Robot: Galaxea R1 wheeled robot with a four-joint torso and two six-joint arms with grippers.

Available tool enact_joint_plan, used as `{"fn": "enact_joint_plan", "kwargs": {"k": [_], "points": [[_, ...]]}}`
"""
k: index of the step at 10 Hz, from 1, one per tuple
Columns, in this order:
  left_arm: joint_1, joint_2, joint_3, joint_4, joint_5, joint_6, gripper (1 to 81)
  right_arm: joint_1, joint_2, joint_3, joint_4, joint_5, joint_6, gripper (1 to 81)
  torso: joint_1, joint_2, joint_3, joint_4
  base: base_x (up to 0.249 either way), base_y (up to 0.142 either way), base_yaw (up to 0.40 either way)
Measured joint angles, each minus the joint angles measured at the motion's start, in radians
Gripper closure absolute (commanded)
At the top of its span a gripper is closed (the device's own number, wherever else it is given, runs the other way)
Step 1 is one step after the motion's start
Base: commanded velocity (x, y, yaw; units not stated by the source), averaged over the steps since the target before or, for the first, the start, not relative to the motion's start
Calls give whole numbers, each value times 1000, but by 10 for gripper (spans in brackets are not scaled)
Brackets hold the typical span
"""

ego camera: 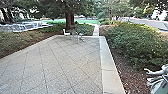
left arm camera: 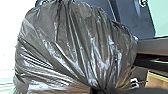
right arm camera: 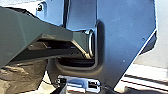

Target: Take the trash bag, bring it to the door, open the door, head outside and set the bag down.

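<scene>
The trash bag point(left arm camera: 75, 47), dark, shiny and full, shows large in the left wrist view. Its folds draw together tightly at my left gripper point(left arm camera: 98, 91), which is shut on the gathered plastic. Part of the same dark bag point(right arm camera: 27, 77) appears in the right wrist view, beyond a grey-green arm link. How my right gripper stands cannot be made out. I see no door in the head view.
Paving point(ego camera: 57, 65) stretches ahead, bordered on the right by a pale kerb point(ego camera: 111, 70). A white chair point(ego camera: 66, 33) and a small table point(ego camera: 79, 36) stand at its far end. Bushes point(ego camera: 135, 42) grow on the right; an unclear silver-and-green object point(ego camera: 160, 80) is near right.
</scene>
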Motion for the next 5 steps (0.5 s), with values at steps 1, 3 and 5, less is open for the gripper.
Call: {"fn": "enact_joint_plan", "kwargs": {"k": [1, 3, 5], "points": [[-5, 0, 0, 0, -6, 0, 811, 3, 0, 0, 0, 2, 0, 10, 0, 0, 0, 0, 112, 0, 0], [16, 0, 0, 0, 0, 0, 811, -18, 0, 0, 0, -4, 0, 10, -2, 0, 0, 0, 112, 0, 0], [1, 0, 0, 0, 1, 0, 811, 6, 0, 0, 0, -2, 0, 10, 0, 1, 0, 0, 114, 0, 0]]}}
